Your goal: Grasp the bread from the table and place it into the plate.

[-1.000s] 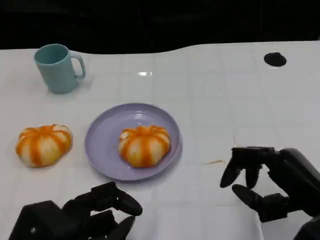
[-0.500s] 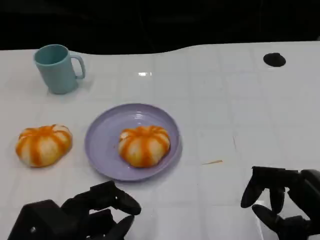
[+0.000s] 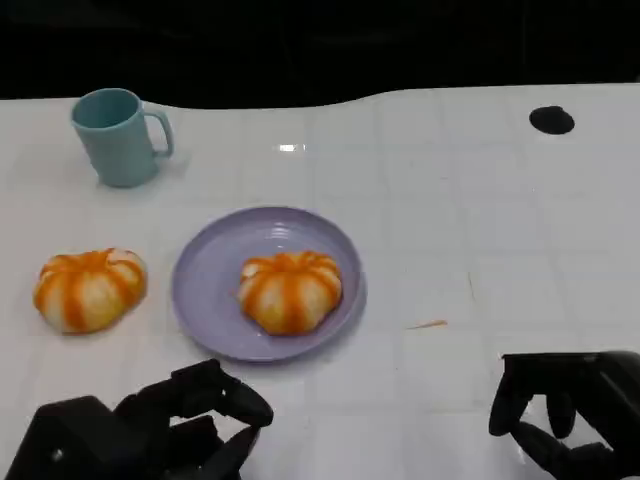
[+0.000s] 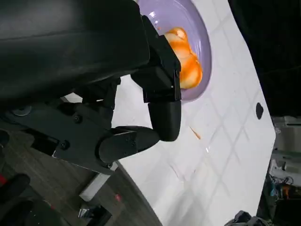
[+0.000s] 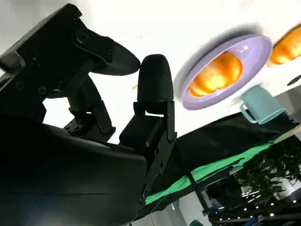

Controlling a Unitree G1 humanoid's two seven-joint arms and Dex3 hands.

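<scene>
An orange-striped bread roll (image 3: 290, 290) lies in the lilac plate (image 3: 205, 290) at the table's middle; the left wrist view shows this roll (image 4: 186, 56) in the plate (image 4: 200, 28), and the right wrist view shows the roll (image 5: 216, 73) and plate (image 5: 256, 49) too. A second roll (image 3: 90, 289) sits on the table left of the plate. My left hand (image 3: 150, 435) rests low at the front left, fingers loosely curled, holding nothing. My right hand (image 3: 565, 415) is at the front right, fingers closed, empty.
A teal mug (image 3: 118, 135) stands at the back left, also seen as the mug (image 5: 261, 106) in the right wrist view. A small black disc (image 3: 551, 119) lies at the back right. A thin orange sliver (image 3: 427, 324) lies right of the plate. The white table (image 3: 450, 220) has a dark edge behind.
My right hand has drawn back toward the front right corner and lower in the picture. The left hand, both rolls and the plate stay where they were.
</scene>
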